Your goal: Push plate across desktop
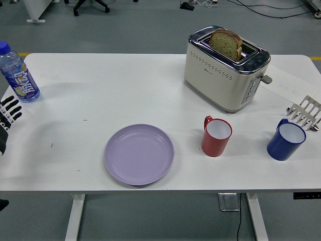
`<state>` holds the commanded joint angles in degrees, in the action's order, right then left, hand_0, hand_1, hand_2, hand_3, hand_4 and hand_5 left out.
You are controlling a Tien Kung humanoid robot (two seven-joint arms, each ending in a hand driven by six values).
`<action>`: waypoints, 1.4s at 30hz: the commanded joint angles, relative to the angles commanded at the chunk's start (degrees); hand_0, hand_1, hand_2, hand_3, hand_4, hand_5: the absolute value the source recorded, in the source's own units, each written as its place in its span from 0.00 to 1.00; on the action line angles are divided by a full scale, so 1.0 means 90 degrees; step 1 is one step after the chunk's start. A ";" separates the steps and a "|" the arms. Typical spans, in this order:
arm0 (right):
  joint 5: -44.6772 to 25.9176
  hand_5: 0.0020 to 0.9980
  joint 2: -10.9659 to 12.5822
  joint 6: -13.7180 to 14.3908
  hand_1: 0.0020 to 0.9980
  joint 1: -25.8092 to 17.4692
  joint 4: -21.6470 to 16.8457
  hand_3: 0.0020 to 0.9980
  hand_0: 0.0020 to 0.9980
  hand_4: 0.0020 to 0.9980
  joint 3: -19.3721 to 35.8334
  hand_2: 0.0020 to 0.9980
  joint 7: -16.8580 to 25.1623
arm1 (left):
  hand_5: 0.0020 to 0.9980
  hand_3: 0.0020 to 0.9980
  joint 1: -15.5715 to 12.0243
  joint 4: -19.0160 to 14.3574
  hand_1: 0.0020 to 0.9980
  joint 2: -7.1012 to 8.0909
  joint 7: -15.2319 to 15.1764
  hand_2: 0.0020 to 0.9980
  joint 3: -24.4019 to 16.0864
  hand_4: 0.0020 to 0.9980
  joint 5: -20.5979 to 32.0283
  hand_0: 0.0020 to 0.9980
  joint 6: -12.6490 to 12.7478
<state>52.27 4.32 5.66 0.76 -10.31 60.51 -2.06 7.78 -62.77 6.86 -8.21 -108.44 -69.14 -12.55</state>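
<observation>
On my feed the lavender plate lies flat on the white table, near the front edge and a little left of centre. It holds nothing, and nothing touches it.

My left hand is only partly in frame at the far left edge, well apart from the plate. Its black fingers point mostly to the right and lie loosely side by side, straight rather than curled, holding nothing. My right hand does not appear on the feed.

Just beyond the left hand, at the table's far left corner, a clear water bottle with a blue cap and a purple label stands upright.

To the right of the plate a red mug stands upright, white inside, its handle turned to the far left. Further right a blue mug stands near the right edge. Just behind the blue mug a metal rack rests on the table.

At the far right centre a cream and chrome toaster sits at an angle, with a slice of brown bread upright in one slot.
</observation>
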 joint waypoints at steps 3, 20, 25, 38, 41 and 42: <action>0.0002 0.39 -0.0001 0.0000 0.55 0.0000 0.0000 0.64 0.62 0.17 0.0000 0.66 -0.0002 | 1.00 0.80 0.0000 -0.0040 0.83 -0.0006 0.0132 0.84 -0.0004 0.50 -0.0014 0.82 0.0012; 0.0017 0.38 0.0007 -0.0001 0.55 0.0008 0.0000 0.64 0.61 0.17 -0.0022 0.66 -0.0002 | 1.00 0.80 -0.0007 -0.0022 0.83 -0.0031 0.0166 0.84 0.0062 0.51 0.0002 0.82 0.0028; 0.0017 0.38 0.0006 0.0000 0.55 0.0010 0.0000 0.64 0.62 0.16 -0.0027 0.66 -0.0006 | 1.00 0.81 -0.0022 -0.0017 0.83 -0.0029 0.0158 0.85 0.0056 0.50 0.0008 0.82 0.0034; 0.0019 0.38 0.0012 0.0003 0.55 0.0014 0.0000 0.64 0.62 0.17 -0.0030 0.66 0.0002 | 1.00 0.81 -0.0011 0.0027 0.83 -0.0038 0.0151 0.85 0.0093 0.50 -0.0004 0.82 0.0045; 0.0013 0.38 0.0013 0.0003 0.55 0.0020 0.0000 0.64 0.62 0.17 -0.0037 0.66 0.0002 | 1.00 0.81 -0.0014 0.0040 0.83 -0.0040 0.0148 0.85 0.0088 0.50 -0.0006 0.82 0.0049; 0.0014 0.38 0.0012 0.0003 0.55 0.0021 0.0000 0.64 0.61 0.17 -0.0036 0.66 0.0002 | 1.00 0.81 -0.0014 0.0042 0.83 -0.0040 0.0148 0.85 0.0088 0.50 -0.0006 0.82 0.0051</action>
<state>52.40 4.43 5.69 0.95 -10.31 60.19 -2.04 7.65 -62.40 6.50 -6.88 -107.64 -69.20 -12.09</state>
